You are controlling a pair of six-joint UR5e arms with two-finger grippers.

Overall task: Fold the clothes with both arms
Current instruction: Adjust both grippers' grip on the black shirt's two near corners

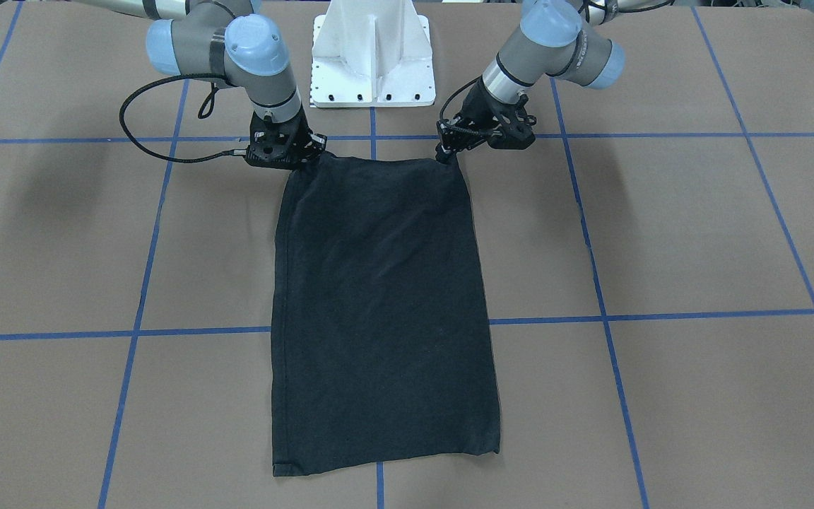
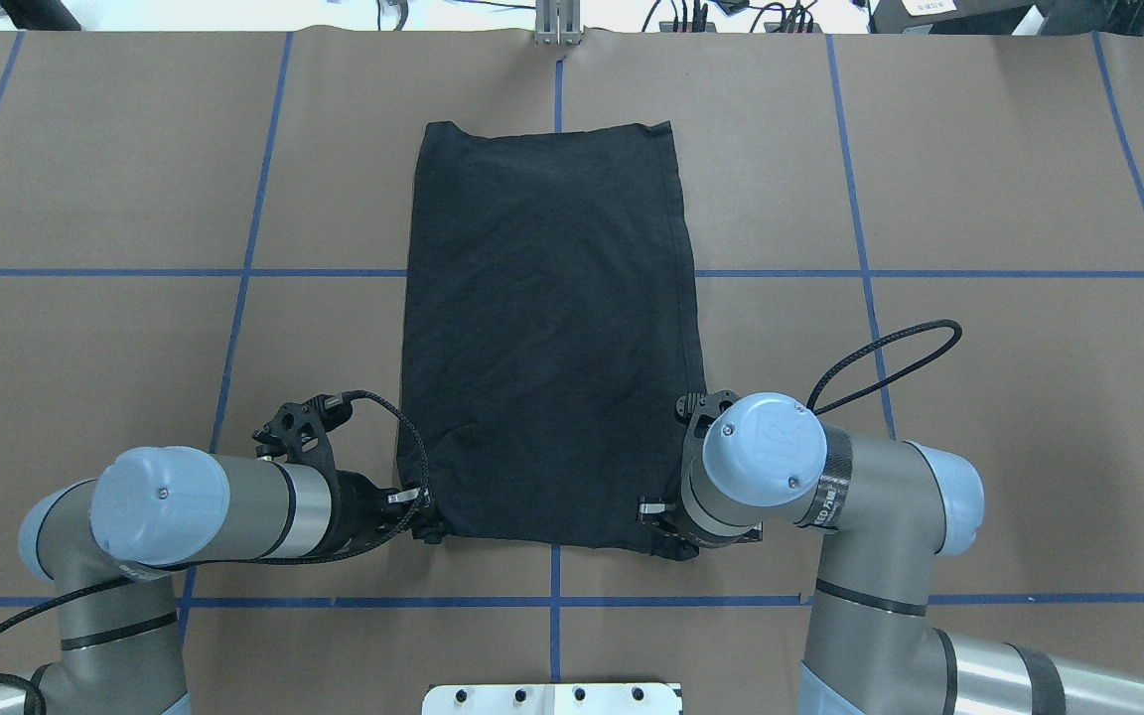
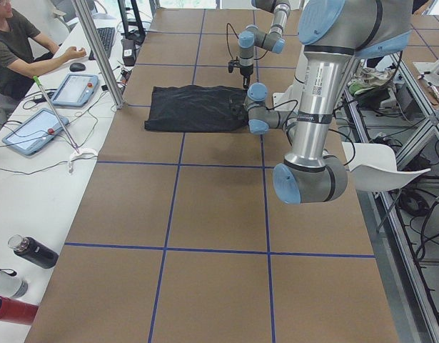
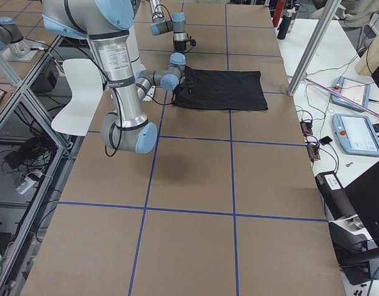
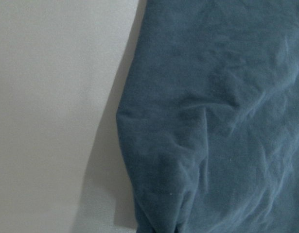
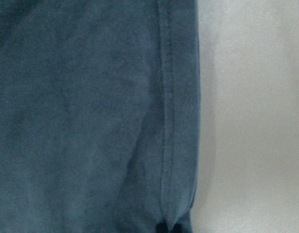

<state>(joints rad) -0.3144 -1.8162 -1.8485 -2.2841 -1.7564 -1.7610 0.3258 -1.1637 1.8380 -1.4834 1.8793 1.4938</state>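
Note:
The clothes, one black T-shirt [image 1: 379,304] [image 2: 547,328], lie flat on the brown table, folded into a tall rectangle with no logo showing. My left gripper [image 2: 423,516] [image 1: 449,152] sits at the shirt's near left corner and looks shut on the fabric. My right gripper [image 2: 666,526] [image 1: 311,152] pinches the near right corner in the same way. In both wrist views the cloth [image 5: 212,121] [image 6: 81,121] bunches toward the bottom edge, where the fingers are out of frame. The side views show the shirt [image 3: 194,107] [image 4: 223,89] lying low between both arms.
The white pedestal base [image 1: 373,63] [image 2: 552,698] stands just behind the grippers. Blue tape lines cross the brown table [image 2: 979,179]. A person [image 3: 12,50] sits at a side desk with tablets [image 3: 33,128] and bottles [image 3: 33,251]. A metal pole [image 3: 98,53] rises near the far table edge.

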